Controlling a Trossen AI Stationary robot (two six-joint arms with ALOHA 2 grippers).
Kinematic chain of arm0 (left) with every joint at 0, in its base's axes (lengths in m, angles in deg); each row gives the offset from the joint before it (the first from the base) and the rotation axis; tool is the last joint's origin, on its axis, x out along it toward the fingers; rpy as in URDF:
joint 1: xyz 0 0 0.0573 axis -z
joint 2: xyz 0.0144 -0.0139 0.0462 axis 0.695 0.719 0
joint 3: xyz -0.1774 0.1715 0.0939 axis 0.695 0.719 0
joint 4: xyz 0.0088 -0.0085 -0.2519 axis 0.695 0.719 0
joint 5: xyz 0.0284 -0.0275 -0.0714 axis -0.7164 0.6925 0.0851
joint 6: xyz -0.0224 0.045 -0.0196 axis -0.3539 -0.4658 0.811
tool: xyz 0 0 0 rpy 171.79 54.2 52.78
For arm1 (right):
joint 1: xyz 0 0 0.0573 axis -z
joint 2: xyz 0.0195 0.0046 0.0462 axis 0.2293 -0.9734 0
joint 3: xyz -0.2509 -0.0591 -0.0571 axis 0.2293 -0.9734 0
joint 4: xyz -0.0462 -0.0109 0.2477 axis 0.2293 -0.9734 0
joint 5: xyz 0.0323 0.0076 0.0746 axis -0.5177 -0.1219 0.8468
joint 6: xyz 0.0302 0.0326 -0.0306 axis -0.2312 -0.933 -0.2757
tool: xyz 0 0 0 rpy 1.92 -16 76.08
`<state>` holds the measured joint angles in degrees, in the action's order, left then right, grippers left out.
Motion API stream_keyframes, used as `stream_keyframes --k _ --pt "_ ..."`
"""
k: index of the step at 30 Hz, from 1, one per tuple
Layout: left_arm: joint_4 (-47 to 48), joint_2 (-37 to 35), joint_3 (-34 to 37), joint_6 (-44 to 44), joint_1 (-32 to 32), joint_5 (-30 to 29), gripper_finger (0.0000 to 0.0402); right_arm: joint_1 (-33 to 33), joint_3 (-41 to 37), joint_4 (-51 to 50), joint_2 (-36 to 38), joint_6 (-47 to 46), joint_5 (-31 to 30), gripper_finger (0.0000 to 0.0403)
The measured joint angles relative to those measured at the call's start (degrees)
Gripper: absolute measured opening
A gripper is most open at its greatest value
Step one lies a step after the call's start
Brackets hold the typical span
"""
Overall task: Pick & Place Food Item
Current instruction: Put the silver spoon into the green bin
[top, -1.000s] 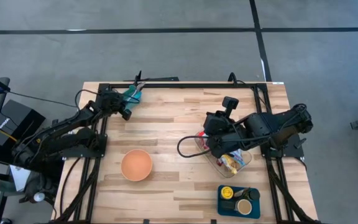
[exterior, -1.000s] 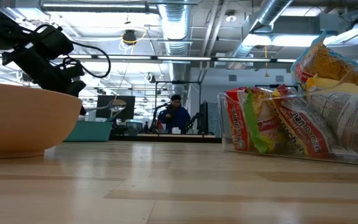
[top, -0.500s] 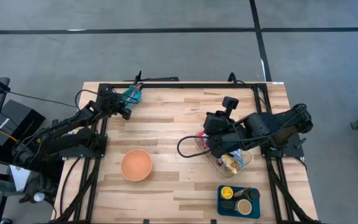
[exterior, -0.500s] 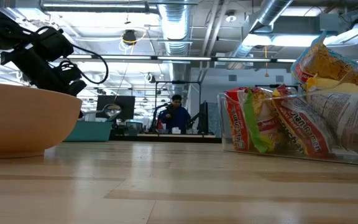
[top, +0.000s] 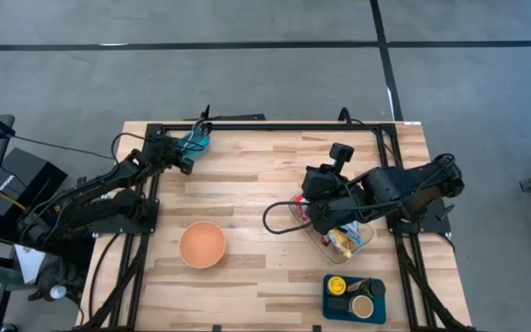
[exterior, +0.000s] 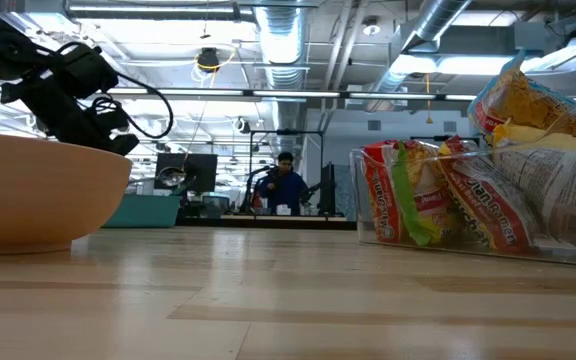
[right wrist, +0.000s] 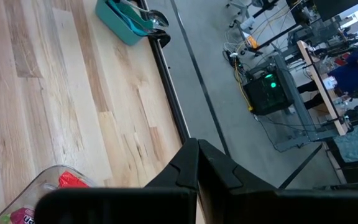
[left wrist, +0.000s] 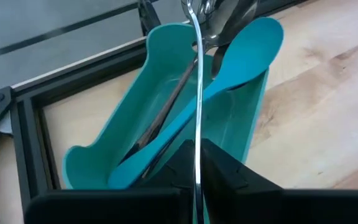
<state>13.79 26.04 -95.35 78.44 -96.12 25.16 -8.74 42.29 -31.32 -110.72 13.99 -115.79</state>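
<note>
Left fingers: the left gripper (left wrist: 196, 177) was clamped on the thin handle of a metal spoon (left wrist: 197, 93); its 2 fingers (left wrist: 229, 174) met on it, over the teal utensil holder (left wrist: 166, 106) at the table's far left corner.
Spoon's lie: its long axis ran straight out from the fingers, bowl end away from the wrist, above the holder's mouth; a teal spoon (left wrist: 241, 56) lay slanted in the holder beside it.
Right fingers: the right gripper (top: 313, 214) was pressed together on nothing, hanging over the clear bin (top: 339, 242).
Food: the packets (exterior: 468, 195) sat in that bin at the right, well apart from the orange bowl (top: 202, 244) at the left front.
Step, as I judged it: putting a utensil away; no packet was picked.
Next move: probably release the spoon into the holder.
</note>
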Motion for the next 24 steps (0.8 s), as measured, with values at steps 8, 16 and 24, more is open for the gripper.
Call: stream_keyframes --k 8,16,24 --pt "-0.64 0.0 0.0 -3.12 0.0 -0.19 0.0009 0.04 0.0 0.0 0.0 0.09 0.0 0.0" --pt "-3.96 0.0 -0.02 -9.55 0.0 -0.17 0.0013 0.04 0.0 0.02 0.0 0.09 0.0 0.0" --pt "-5.56 0.0 -0.02 -9.11 0.0 -0.15 0.0005 0.04 0.0 0.02 0.0 0.09 -0.01 0.0"
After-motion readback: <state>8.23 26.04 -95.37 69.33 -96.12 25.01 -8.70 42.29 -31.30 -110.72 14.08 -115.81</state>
